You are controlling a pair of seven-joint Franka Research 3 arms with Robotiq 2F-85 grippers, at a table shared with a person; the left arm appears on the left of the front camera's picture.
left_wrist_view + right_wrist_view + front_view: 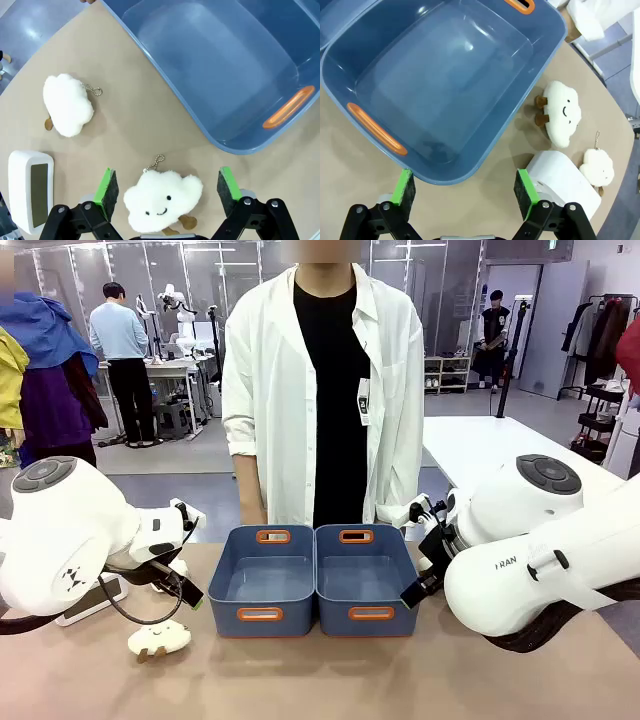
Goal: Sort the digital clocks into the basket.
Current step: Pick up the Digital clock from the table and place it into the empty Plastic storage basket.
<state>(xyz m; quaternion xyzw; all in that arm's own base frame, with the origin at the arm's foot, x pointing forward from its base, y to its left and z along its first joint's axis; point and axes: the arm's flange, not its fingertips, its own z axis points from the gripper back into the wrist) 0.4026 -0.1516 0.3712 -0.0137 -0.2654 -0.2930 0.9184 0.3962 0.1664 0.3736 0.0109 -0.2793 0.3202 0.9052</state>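
A white digital clock (30,190) with a grey display lies on the table, left of my left gripper (166,192). The same clock (95,600) shows partly behind the left arm. That gripper is open, and a smiling cream cloud plush (162,199) lies below, between its green pads. A second white digital clock (565,185) lies just beyond the right finger of my right gripper (465,192), which is open and holds nothing. Two blue baskets with orange handles, the left basket (220,618) and the right basket (400,618), stand side by side at mid-table with nothing in them.
Another cloud plush (67,105) lies by the left basket (225,65). Two more cloud plushes, one (562,112) larger and one (598,167) smaller, lie beside the right basket (350,55). A person (320,390) in a white shirt stands at the far side.
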